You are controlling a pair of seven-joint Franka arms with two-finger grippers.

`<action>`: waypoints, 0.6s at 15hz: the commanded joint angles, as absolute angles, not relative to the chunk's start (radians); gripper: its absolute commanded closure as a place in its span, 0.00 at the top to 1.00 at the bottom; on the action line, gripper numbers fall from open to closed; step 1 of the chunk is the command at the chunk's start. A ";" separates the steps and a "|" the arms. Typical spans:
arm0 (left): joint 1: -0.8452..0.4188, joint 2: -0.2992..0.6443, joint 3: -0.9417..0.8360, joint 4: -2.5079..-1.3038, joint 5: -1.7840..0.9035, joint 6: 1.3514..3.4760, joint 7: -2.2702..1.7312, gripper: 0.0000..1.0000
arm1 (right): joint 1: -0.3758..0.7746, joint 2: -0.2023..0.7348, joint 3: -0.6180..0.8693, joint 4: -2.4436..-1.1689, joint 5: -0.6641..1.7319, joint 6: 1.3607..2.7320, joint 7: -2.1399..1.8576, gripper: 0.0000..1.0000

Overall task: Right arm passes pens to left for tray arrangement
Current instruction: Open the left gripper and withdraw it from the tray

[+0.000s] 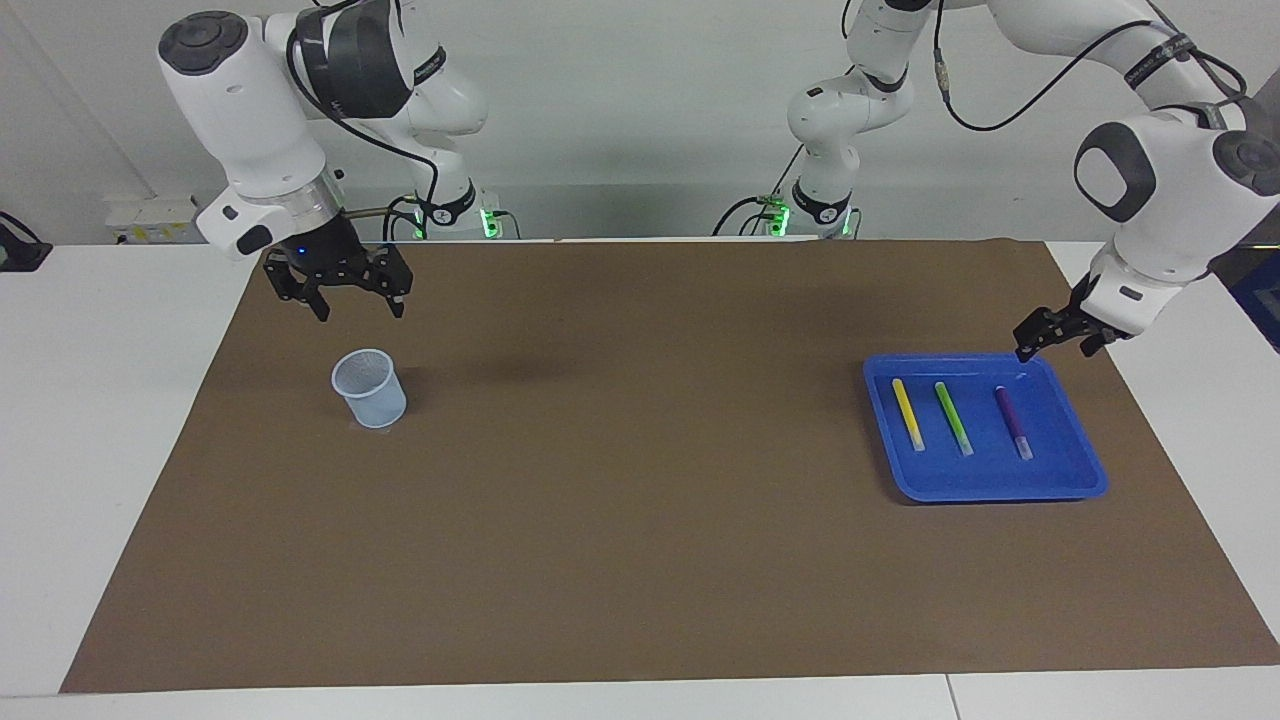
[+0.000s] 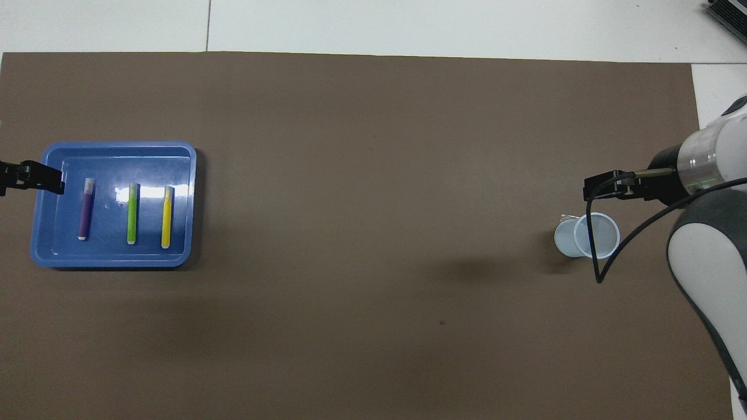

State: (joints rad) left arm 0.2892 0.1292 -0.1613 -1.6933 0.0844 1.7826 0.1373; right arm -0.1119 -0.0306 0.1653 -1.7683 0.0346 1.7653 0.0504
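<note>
**Q:** Where are the pens lying relative to your fingers?

**A:** Your left gripper [image 1: 1056,336] is hanging with its fingers spread wide and empty, high over the blue tray [image 1: 1070,480]. Below those fingers the purple pen [image 1: 1011,419], green pen [image 1: 953,417] and yellow pen [image 1: 908,413] are lying side by side, apart. Your right gripper [image 1: 338,287] is waiting with fingers wide, empty, above the brown mat [image 1: 620,520], the translucent cup [image 1: 369,388] just below.

**Q:** How will a pen be handling?

**A:** Judging by shape: light, stiff, smooth, rounded, likely rolling. You are best closing across mid-barrel. The tray is looking glossy, hard plastic; the tabletop [image 1: 100,400] white.
</note>
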 commanded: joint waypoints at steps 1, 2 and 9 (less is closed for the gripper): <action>0.259 0.108 -0.160 -1.625 0.058 1.689 0.094 1.00 | -0.117 -0.029 0.175 -1.759 0.011 1.753 0.040 1.00; 0.253 0.085 -0.163 -1.623 0.043 1.681 0.072 1.00 | -0.117 -0.028 0.175 -1.759 0.011 1.753 0.038 1.00; 0.252 0.015 -0.173 -1.537 -0.026 1.507 0.048 1.00 | -0.112 -0.029 0.176 -1.759 0.012 1.753 0.040 1.00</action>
State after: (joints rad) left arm 0.2549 0.0167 -0.1777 -1.5844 -0.0097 1.5742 0.0610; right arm -0.1100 -0.0306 0.1722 -1.7682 0.0346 1.7648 0.0504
